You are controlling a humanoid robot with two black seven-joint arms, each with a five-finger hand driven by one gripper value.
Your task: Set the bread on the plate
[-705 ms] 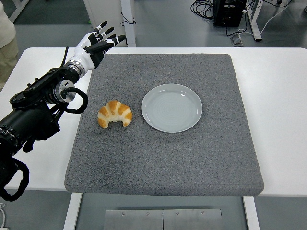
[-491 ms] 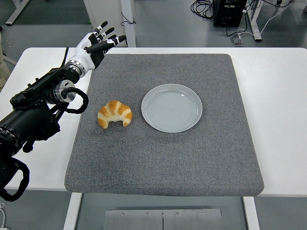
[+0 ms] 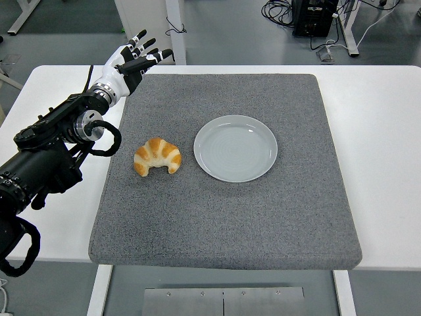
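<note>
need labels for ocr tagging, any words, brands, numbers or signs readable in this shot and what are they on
None: no readable text in the head view.
croissant: no print.
pale plate: plain, no mark.
grey mat: plain, no label.
left hand and its black arm: no legible marking.
black equipment on the floor at the top: too small and dark to tell.

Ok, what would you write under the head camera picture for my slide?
Croissant waits on the gray mat beside an empty plate; the robot's left hand hovers open at the mat's far-left corner.
</note>
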